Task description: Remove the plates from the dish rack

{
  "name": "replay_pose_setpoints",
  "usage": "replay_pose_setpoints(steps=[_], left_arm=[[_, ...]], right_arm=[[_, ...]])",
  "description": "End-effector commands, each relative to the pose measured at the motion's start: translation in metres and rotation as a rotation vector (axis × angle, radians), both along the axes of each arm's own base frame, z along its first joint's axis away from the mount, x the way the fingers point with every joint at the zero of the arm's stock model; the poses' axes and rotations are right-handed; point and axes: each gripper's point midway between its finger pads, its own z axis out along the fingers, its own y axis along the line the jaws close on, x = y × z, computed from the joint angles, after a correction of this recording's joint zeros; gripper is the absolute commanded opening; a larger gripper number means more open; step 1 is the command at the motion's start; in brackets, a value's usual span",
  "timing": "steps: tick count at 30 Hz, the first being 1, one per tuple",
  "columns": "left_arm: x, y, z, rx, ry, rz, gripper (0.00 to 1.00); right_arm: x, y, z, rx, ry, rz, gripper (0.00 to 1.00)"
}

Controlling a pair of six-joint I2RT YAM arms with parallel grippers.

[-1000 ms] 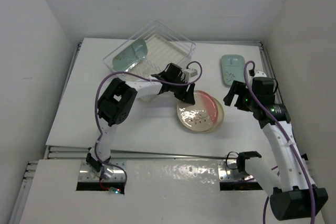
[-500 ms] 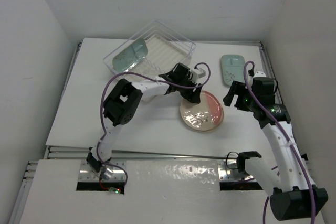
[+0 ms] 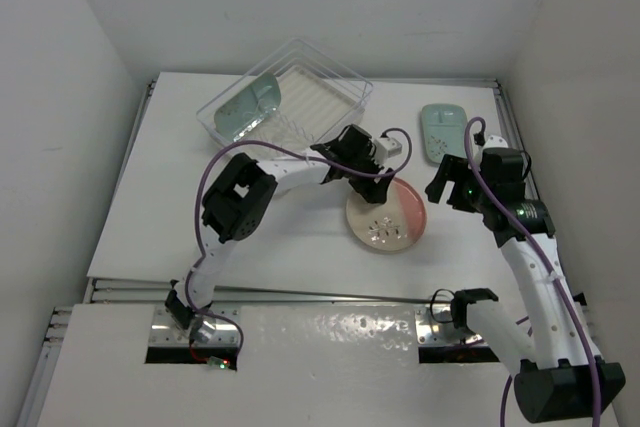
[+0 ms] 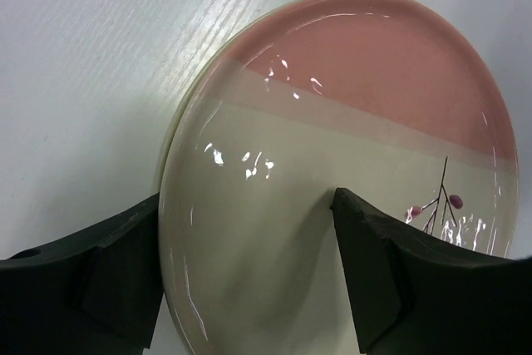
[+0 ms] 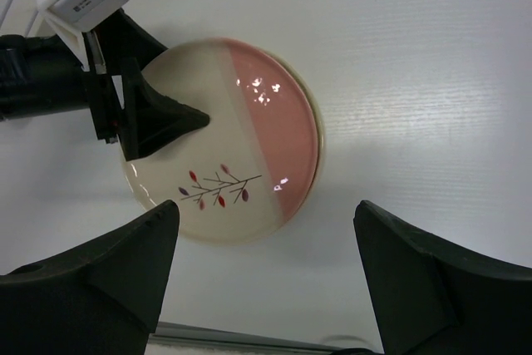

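Note:
The cream-and-pink plate [image 3: 390, 217] with a dark sprig lies over a cream-yellow plate whose rim [image 5: 319, 149] shows just past it on the table's middle right. My left gripper [image 3: 372, 175] is opening at the cream-and-pink plate's far-left rim [image 4: 332, 122], one finger on its face [image 4: 374, 255] and one outside the rim. My right gripper [image 3: 447, 183] is open and empty, hovering right of the plates [image 5: 266, 280]. The clear dish rack [image 3: 335, 82] at the back left holds one mint-green plate [image 3: 250, 103]. Another mint-green plate [image 3: 443, 130] lies on the table at the back right.
The left arm stretches from the near left across the table in front of the rack. White walls close in on both sides and the back. A metal rail [image 3: 300, 295] runs along the table's near edge.
My left gripper has moved right with the cream-and-pink plate, bringing it down so that it lines up over the cream-yellow plate. The right arm has not moved.

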Motion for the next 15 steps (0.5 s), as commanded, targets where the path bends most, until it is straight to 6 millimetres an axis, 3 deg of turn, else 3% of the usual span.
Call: replay_pose_setpoints(steps=[1,6,11,15], left_arm=[[0.011,0.001,-0.008,0.065,-0.095,-0.027,0.71],[0.014,0.002,-0.005,0.072,-0.119,-0.038,0.74],[0.004,0.0,-0.007,0.087,-0.123,-0.095,0.79],[0.012,0.0,-0.002,0.104,-0.167,-0.085,0.99]], right_arm=[[0.004,-0.001,0.017,-0.002,-0.054,0.005,0.85],[0.004,0.0,0.018,-0.003,-0.057,0.009,0.85],[0.003,0.0,0.018,-0.004,-0.057,0.012,0.85],[0.004,0.002,0.018,0.004,-0.057,0.022,0.85]])
